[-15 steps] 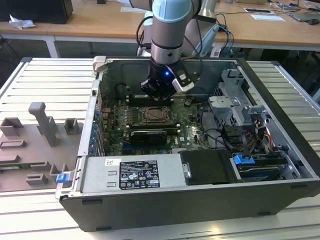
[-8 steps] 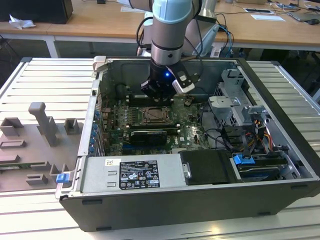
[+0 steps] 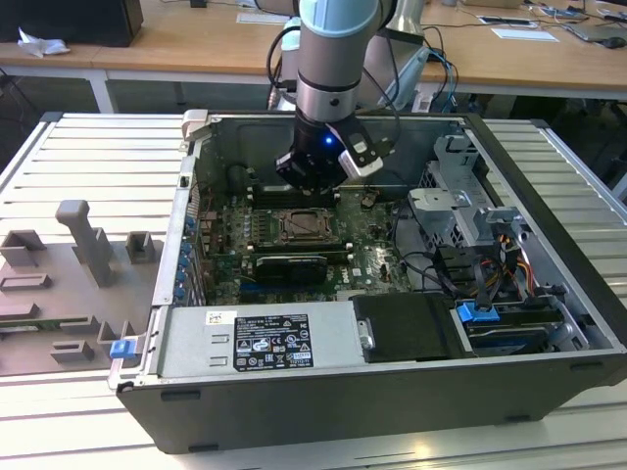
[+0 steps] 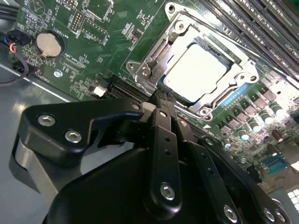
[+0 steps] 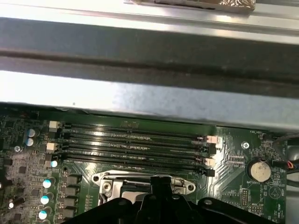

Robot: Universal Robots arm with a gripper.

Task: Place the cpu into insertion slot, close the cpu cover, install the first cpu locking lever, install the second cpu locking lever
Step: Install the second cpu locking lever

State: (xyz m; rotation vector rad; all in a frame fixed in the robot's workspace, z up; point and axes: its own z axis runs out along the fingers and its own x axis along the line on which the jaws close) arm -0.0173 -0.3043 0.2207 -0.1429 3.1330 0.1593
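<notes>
In the second wrist view the claw (image 4: pixel 161 100) sat nearest the lens, its black fingers (image 4: pixel 163 140) pressed together into one narrow tip, with nothing between them. That tip stood just at the edge of the insertion slot (image 4: pixel 140 70), at the silvery rim on the side toward the coin battery (image 4: pixel 50 43).

Just past the tip, the cpu (image 4: pixel 198 70) lay flat inside the slot, its pale metal face showing through the cut-out centre of the cpu cover (image 4: pixel 245 74), which lay down over the chip's edges. Beyond the socket ran the long black memory slots (image 4: pixel 261 18) on the green motherboard (image 4: pixel 93 28).

In the first wrist view the closed claw (image 5: pixel 161 184) reached over the socket rim (image 5: pixel 105 179), with the memory slots (image 5: pixel 131 144) behind it and the grey wall of the computer case (image 5: pixel 149 98) farther back.

In the exterior view the arm (image 3: pixel 333 59) came down from above into the open computer case (image 3: pixel 323 401), which lay on its side on the slatted tabletop (image 3: pixel 98 147). The claw (image 3: pixel 313 188) hung over the far edge of the insertion slot (image 3: pixel 299 227). A grey moulded fixture (image 3: pixel 83 245) stood on the tabletop toward the exterior view's left, right beside the case. Wooden desks (image 3: pixel 196 44) stood in the background.
</notes>
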